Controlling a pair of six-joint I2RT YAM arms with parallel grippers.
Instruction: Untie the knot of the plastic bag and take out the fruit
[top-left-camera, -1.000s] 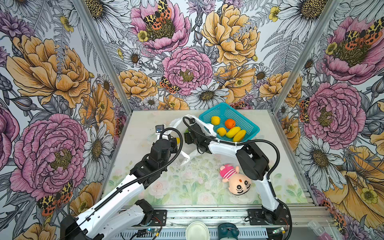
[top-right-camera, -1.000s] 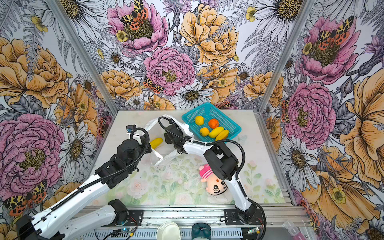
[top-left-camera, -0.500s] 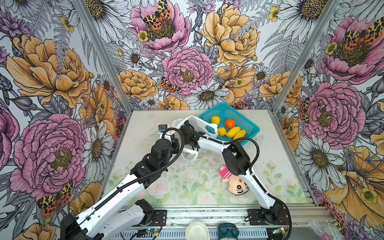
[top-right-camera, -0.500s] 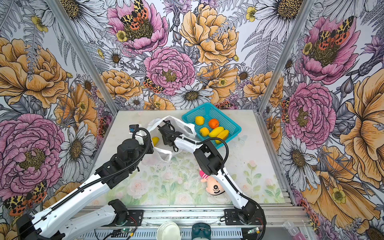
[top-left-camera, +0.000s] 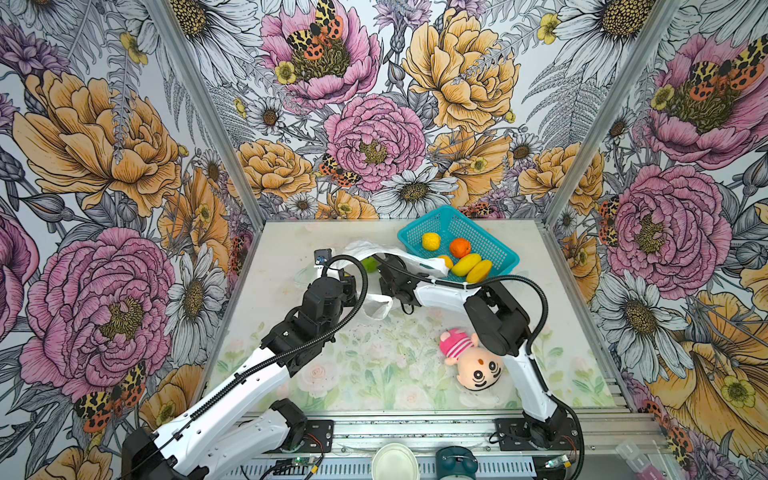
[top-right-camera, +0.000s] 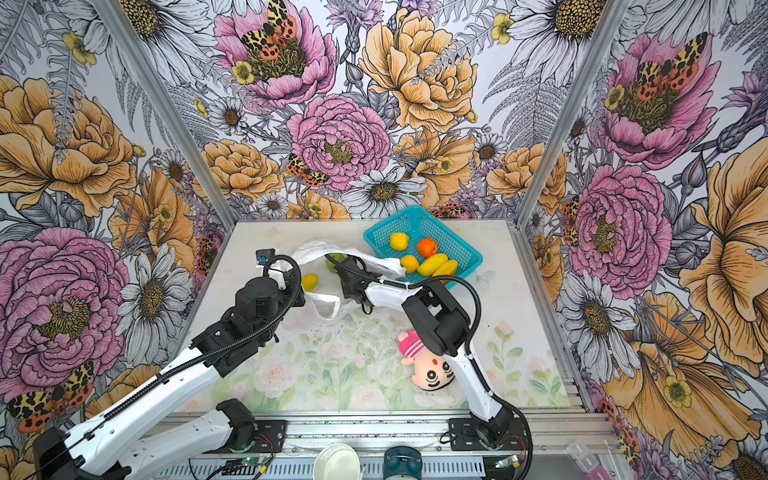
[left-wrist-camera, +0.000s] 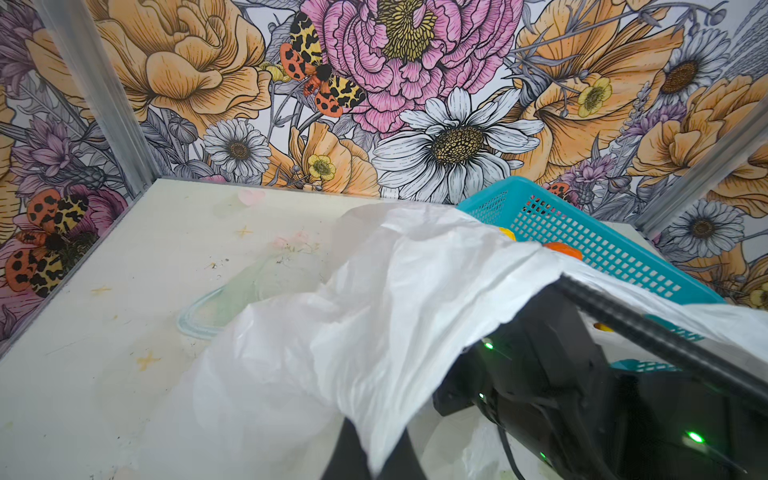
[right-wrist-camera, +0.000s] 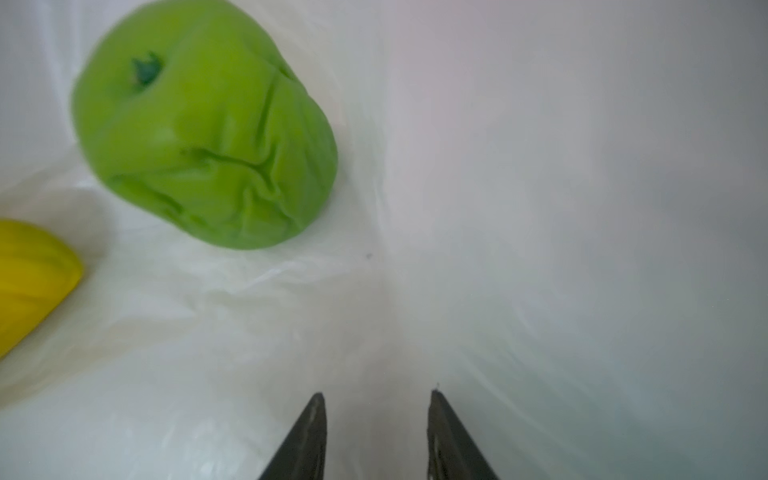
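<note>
Thin, crinkly, translucent white plastic bag (top-left-camera: 415, 259) is lying open just below the middle of both top views on the pale counter (top-left-camera: 286, 237). Its film is stretching from the left arm's wrist across to the rim of the teal mesh basket (top-left-camera: 492, 245).

The left hand (left-wrist-camera: 378, 457) is clamping a fold of this film. Its two dark fingers (left-wrist-camera: 347, 453) are pressing together with the white sheet pinched between them, and the sheet is draping over the right arm.

The right hand (right-wrist-camera: 376, 440) is reaching inside the bag. Its dark fingers (right-wrist-camera: 309, 440) are standing apart with a clear gap and are holding nothing. Whether their tips are touching the film I cannot tell.

A wrinkled green toy fruit (right-wrist-camera: 203, 124) is resting on the film ahead of that hand, apart from the fingers. A yellow toy fruit (right-wrist-camera: 29, 282) is lying near it.

In a top view both are showing through the bag's mouth, left of centre. A loose white handle loop (top-left-camera: 376, 305) is lying on the counter between the two arms.

The basket is sitting at the upper right of the counter. It is carrying an orange round toy fruit (top-left-camera: 460, 247) and elongated yellow toy fruits (top-left-camera: 465, 264).
</note>
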